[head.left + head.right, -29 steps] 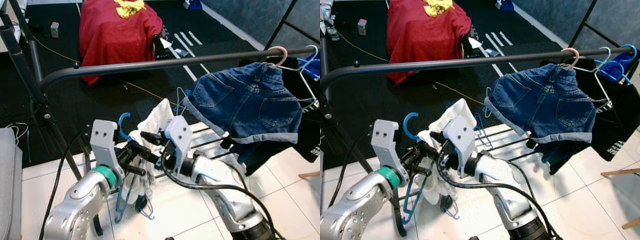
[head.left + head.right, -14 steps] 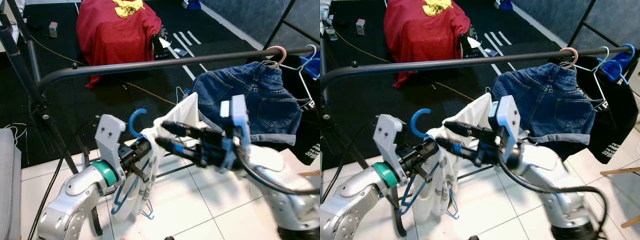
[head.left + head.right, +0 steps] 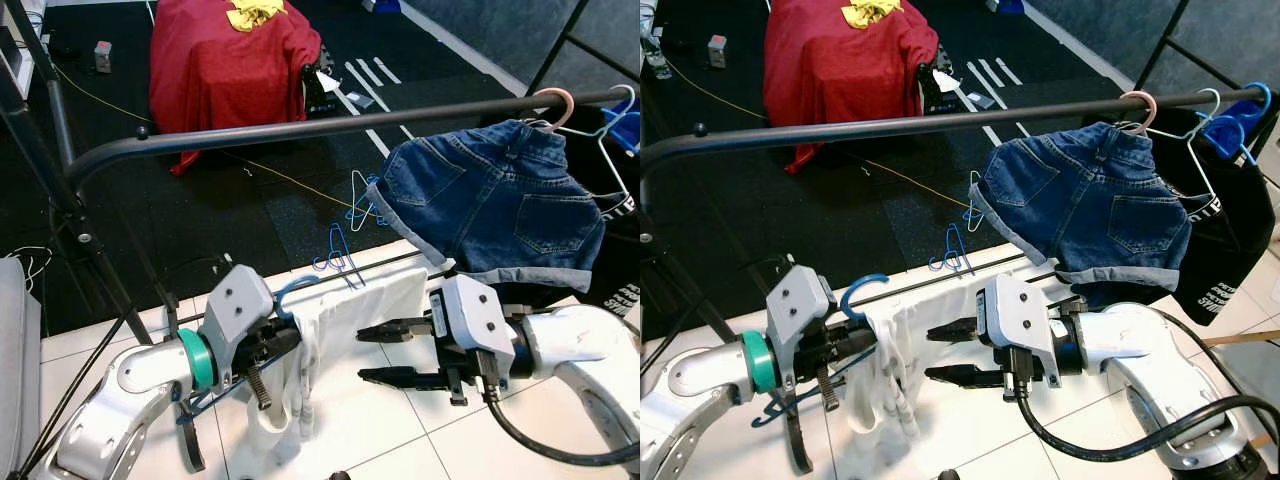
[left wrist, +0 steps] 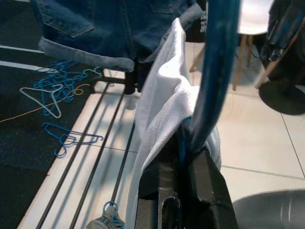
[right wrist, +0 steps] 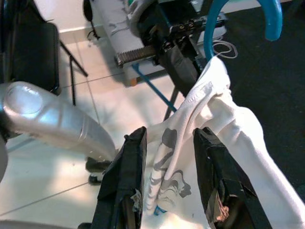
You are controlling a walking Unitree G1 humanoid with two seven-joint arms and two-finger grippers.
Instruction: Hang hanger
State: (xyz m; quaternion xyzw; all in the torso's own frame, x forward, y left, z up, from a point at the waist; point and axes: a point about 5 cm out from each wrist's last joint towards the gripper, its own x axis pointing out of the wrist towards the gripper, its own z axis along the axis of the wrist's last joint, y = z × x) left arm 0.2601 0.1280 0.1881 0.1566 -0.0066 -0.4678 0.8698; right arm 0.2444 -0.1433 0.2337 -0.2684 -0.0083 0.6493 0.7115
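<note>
The blue hanger (image 3: 862, 290) with a white shirt (image 3: 902, 345) draped on it sits low, well below the dark rail (image 3: 300, 130), pinched in the left tool (image 3: 268, 352). The right tool (image 3: 385, 355) hovers just beside the shirt with fingers spread, holding nothing. Denim shorts (image 3: 495, 200) already hang further along the rail, over white floor tiles (image 3: 380, 430).

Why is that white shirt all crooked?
The white shirt hangs bunched on the blue plastic hanger, gripped low by the left pincer, well below the dark metal rail. Loose hangers lie on the floor.
</note>
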